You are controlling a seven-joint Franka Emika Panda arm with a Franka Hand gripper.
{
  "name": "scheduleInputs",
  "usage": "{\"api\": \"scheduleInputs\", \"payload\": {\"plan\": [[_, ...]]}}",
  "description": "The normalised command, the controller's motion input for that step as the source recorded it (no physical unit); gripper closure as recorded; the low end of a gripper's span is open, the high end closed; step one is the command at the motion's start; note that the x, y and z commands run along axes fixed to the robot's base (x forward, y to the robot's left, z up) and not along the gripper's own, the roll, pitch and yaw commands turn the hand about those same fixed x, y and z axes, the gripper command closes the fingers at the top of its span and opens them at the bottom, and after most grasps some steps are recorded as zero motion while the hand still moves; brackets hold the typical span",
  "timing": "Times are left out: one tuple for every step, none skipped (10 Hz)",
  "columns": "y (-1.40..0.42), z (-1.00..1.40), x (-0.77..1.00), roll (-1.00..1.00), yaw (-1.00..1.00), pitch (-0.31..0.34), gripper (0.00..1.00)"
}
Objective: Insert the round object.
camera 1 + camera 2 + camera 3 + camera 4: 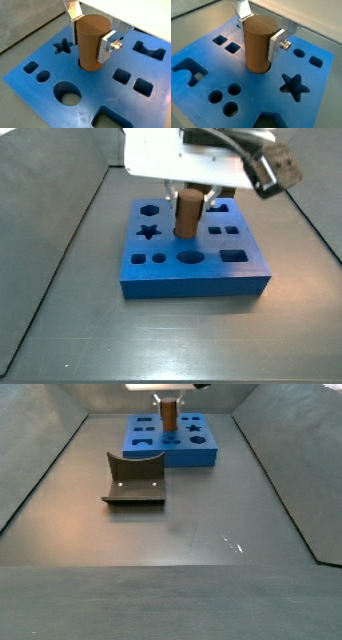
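the gripper (91,31) is standing over the middle of the blue block (40,90), its flat silver fingers (105,46) clamping on the round object (90,42) from two sides; the round object is standing upright, a plain brown peg, taller than wide; in both wrist views its lower end is sitting in a hole in the block's top face, though how deep it is reaching cannot be told; in a wrist view a star-shaped cutout (294,85) is lying near the peg's base, with small round holes (224,99) further along the same face; in a side view the peg (191,213) is rising above the block (194,280) under the white body of the arm; in a side view the block (175,443) is resting on the grey floor (201,534) at the far end, and the fixture (135,479) is standing nearer the camera, apart from the block.
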Motion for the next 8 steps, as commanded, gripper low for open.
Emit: {"api": "scheduleInputs", "payload": {"plan": [[0.05,-0.44,0.0,0.04,-0.13,0.0,1.0],[0.1,-0.4,0.0,0.04,-0.14,0.0,1.0],[0.13,-0.37,0.0,0.03,-0.16,0.0,1.0],[0.12,-0.37,0.0,0.06,-0.21,0.01,1.0],[0.07,-0.24,0.0,0.0,-0.15,0.0,1.0],[0.02,-0.03,0.0,-0.05,0.0,-0.013,1.0],[0.01,0.0,0.01,-0.03,0.0,0.0,1.0],[0.0,0.0,0.0,0.0,0.0,-0.003,1.0]]}}
